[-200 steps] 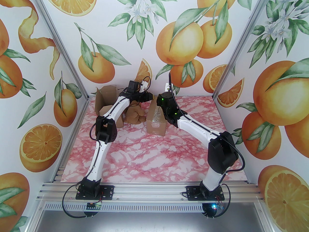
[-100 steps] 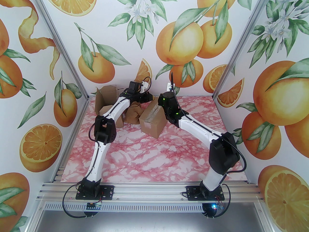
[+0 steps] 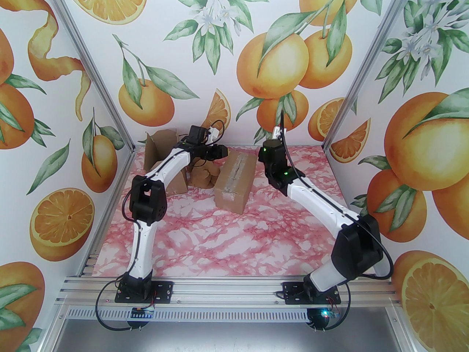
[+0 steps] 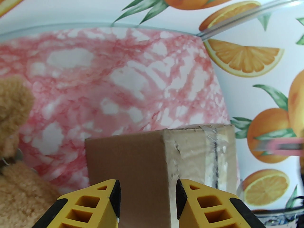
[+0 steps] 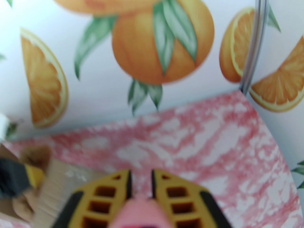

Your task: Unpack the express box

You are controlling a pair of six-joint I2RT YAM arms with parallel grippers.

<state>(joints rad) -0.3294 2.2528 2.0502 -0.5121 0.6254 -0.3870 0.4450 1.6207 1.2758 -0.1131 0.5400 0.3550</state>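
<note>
Tape-slitting seems in hand: left gripper (image 4: 147,191) gapes at the box (image 3: 234,182), right gripper (image 5: 140,182) clamps a cutter (image 5: 140,212), which next must meet the tape (image 4: 211,155) squarely.

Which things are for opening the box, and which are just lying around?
For the job: taped box, pink cutter held by the right gripper.
Just lying about: fluffy teddy, opened box at the back left.
</note>
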